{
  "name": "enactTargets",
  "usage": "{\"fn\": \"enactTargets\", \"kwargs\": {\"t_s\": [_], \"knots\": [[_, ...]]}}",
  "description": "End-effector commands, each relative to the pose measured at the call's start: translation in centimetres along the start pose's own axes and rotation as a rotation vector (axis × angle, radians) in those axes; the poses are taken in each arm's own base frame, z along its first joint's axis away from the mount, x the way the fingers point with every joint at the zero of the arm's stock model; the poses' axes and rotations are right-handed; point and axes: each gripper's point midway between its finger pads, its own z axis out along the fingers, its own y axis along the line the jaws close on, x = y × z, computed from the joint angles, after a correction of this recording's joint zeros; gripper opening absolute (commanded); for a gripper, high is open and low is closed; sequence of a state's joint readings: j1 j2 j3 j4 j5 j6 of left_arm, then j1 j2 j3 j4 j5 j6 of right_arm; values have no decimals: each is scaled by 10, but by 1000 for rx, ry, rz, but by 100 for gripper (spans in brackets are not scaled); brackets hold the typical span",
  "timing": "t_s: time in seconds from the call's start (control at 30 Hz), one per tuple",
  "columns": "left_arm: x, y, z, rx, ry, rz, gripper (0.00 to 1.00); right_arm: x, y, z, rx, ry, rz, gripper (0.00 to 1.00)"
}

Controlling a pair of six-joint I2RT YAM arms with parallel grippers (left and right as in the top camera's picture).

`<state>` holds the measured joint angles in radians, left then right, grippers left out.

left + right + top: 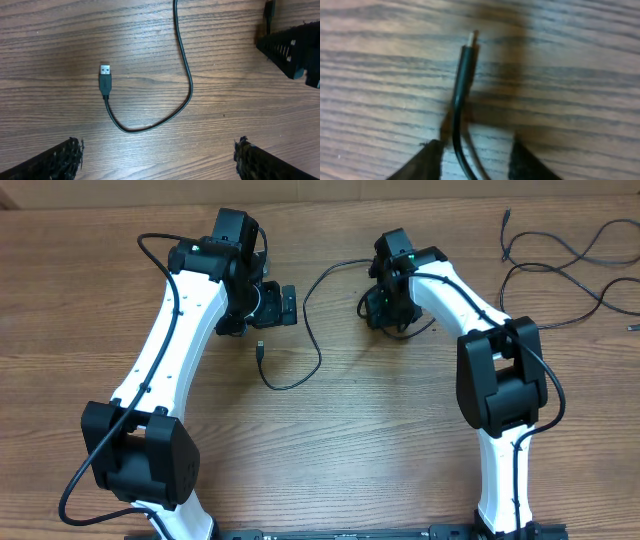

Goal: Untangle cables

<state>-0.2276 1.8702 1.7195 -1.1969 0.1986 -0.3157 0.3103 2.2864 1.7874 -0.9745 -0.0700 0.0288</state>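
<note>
Right gripper [475, 162] straddles cable [461, 90], jaws part-closed with a gap showing beside the cord, not pinching it. Cord's long axis runs straight ahead between the fingers, tip pointing away. Left gripper [157, 162] spread wide, USB plug [105, 79] lying ahead on table [45, 40], untouched.

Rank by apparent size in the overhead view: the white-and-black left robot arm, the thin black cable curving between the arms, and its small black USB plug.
Largest to smallest:
1. white-and-black left robot arm
2. thin black cable, long but very slim
3. small black USB plug
</note>
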Motion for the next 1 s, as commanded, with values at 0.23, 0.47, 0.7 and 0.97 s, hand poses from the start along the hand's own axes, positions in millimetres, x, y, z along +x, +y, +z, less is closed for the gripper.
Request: {"fn": "enactTargets", "kwargs": {"t_s": [0.23, 0.47, 0.7, 0.97], "knots": [[-2, -7, -13, 24, -32, -3, 100, 5, 4, 6, -1, 24, 104, 4], [-3, -7, -13, 24, -33, -3, 100, -7, 26, -49, -106, -25, 144, 4], [-2, -7, -13, 24, -32, -3, 99, -7, 37, -146, -146, -169, 173, 4], [-2, -7, -13, 24, -32, -3, 100, 17, 16, -238, -42, -332, 254, 4]]}}
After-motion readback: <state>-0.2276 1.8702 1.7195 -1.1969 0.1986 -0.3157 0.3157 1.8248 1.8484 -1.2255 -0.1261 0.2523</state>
